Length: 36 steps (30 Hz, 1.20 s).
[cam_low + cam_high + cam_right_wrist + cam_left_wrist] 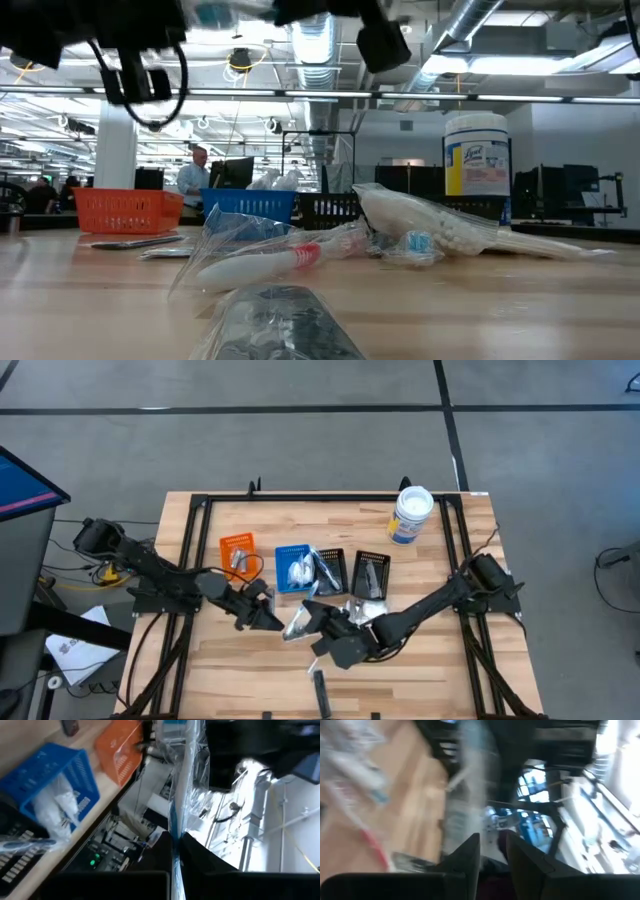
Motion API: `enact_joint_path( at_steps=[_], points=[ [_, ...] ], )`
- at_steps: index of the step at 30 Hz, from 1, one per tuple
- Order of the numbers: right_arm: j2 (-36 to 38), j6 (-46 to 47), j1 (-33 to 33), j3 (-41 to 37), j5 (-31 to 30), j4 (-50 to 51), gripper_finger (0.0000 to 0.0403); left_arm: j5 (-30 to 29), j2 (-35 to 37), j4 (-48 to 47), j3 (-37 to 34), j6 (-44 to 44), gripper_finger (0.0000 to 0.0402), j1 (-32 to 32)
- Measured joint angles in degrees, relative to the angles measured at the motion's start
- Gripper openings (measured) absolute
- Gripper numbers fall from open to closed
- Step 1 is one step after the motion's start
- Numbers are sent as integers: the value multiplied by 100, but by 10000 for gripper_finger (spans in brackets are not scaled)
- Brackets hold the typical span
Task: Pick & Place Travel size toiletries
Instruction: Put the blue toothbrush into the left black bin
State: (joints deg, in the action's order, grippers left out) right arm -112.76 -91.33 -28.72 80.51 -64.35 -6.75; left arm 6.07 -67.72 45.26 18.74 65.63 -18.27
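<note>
A slim clear-wrapped stick (182, 780) with blue on it hangs in the air above the table's middle (298, 626), between my two grippers. My right gripper (176, 842) (318, 620) is shut on it, coming from the right. My left gripper (492, 845) (272, 620) faces it from the left, fingers close together near the blurred clear wrapper (465, 795). Other toiletries lie on the wood: a red-and-white wrapped stick (262, 263), a white crinkly packet (430, 226) and a dark packet (320, 690) near the front edge. My left gripper has nothing between its fingers, coming level from the table's left. My right gripper pinches the stick's wrapper (175, 832) between its two fingers, level from the table's right. The fingers lie along the stick, which runs straight on past them, clear of the table.
Behind the grippers stand an orange bin (238, 552), a blue bin (296, 568) with white packets and two black bins (330, 570) (371, 573) in a row. A white tub with a blue label (411, 515) stands at the far right. Dark frame rails (190, 560) line the table's sides.
</note>
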Motion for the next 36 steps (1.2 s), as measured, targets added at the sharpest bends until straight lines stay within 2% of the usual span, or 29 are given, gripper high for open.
enact_joint_path(
  at_steps=[5,10,15,21,30,36],
  points=[
    [58,-40,-155,2,0,-85,5,45,-480,-7,0,-304,90,313],
    [139,-59,-423,2,-3,-73,5,-5,-636,123,0,-618,90,430],
    [139,-64,-565,2,15,316,5,482,-624,1053,0,-605,90,566],
    [139,-33,-405,2,-9,131,5,747,-617,1268,145,-585,90,512],
    [139,-163,-121,2,21,23,5,779,-859,1232,190,-665,92,730],
    [140,-227,5,2,85,-53,5,878,-1164,1257,284,-673,129,947]
  ],
)
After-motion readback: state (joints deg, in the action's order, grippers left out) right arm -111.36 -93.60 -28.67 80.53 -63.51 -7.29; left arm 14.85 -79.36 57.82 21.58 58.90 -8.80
